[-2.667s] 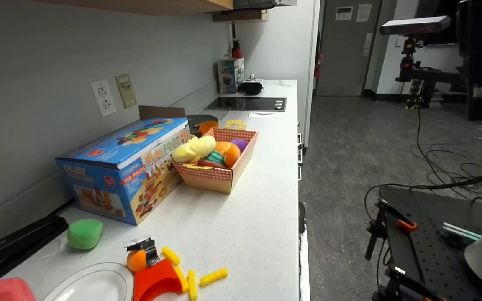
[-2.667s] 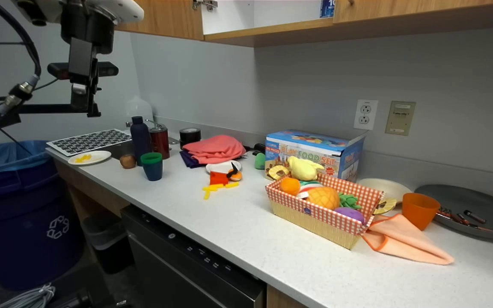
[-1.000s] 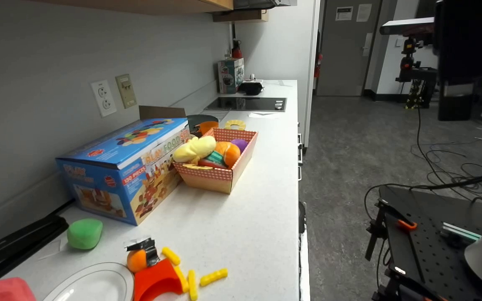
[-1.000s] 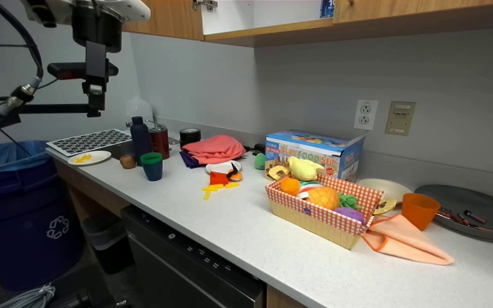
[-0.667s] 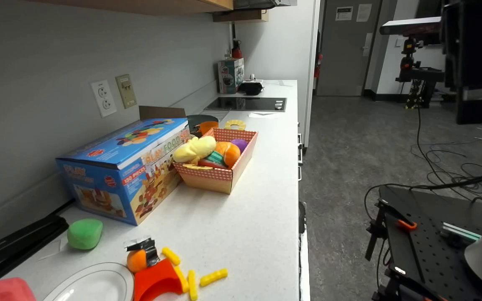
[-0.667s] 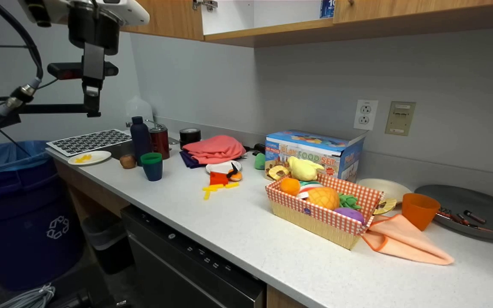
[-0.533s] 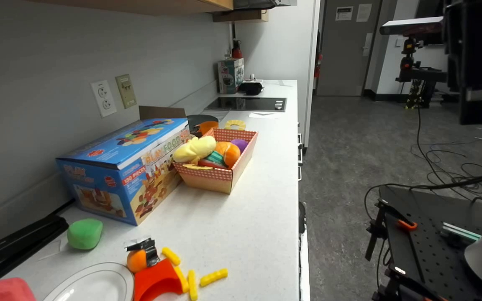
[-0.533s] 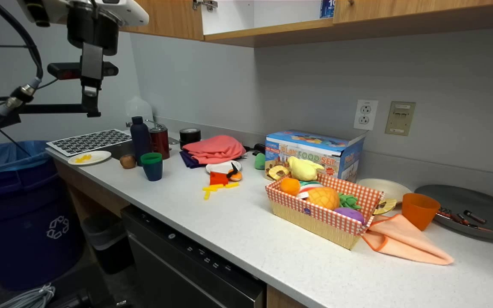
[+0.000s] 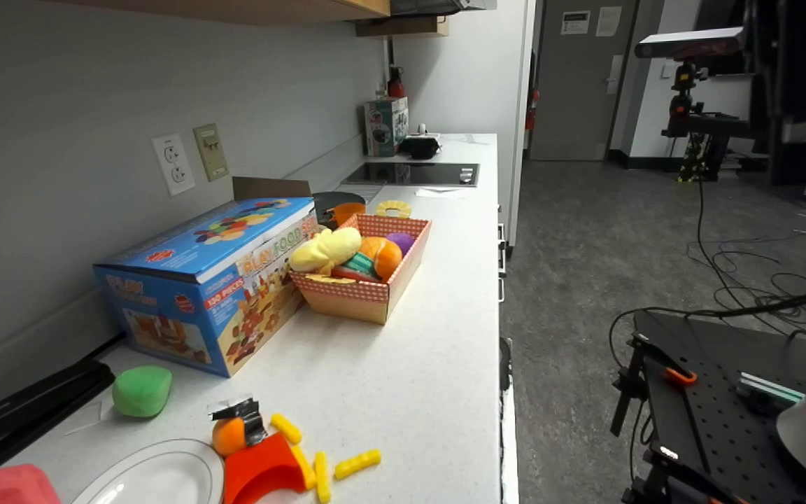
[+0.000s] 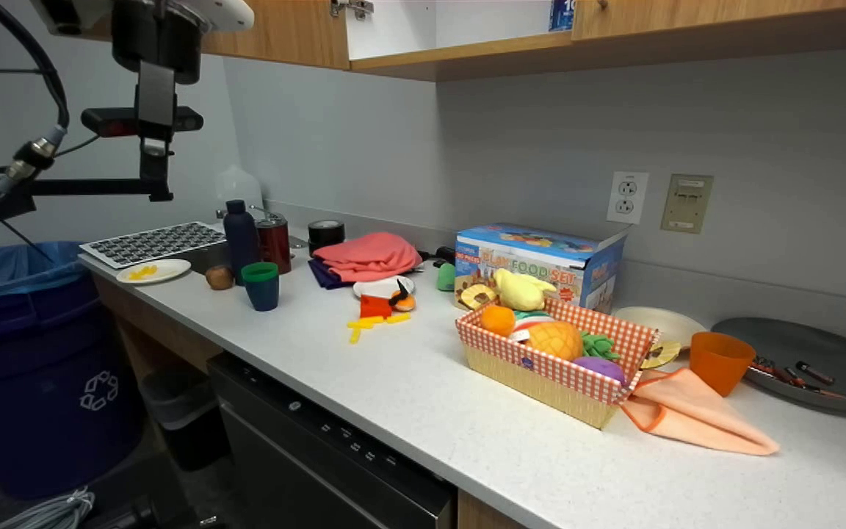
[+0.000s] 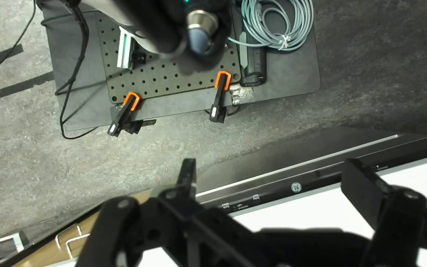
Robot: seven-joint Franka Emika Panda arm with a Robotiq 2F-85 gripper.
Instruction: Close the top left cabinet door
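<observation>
The top left cabinet door (image 10: 291, 33), light wood, stands open at the top of an exterior view. Its metal hinge (image 10: 352, 9) shows at its right edge, beside the white cabinet inside. The door's upper part is out of frame and my arm covers its left part. My gripper (image 10: 154, 165) hangs pointing down, lower than the door and to its left in that view, with nothing touching it that I can see. It is a dark shape at the right of an exterior view (image 9: 805, 140). In the wrist view my gripper (image 11: 271, 176) has its fingers wide apart with nothing between them.
The counter (image 10: 364, 375) carries a basket (image 10: 540, 375), a play food box (image 10: 540, 257), a blue bottle (image 10: 241, 235) and a green cup (image 10: 260, 285). A camera on a bracket (image 10: 100, 121) stands close to my gripper. A dishwasher (image 11: 310, 174) lies below the counter edge.
My gripper moved right, towards the door, in an exterior view, then drifted back slightly left. Most recently it has risen a little. The cabinet door has not moved.
</observation>
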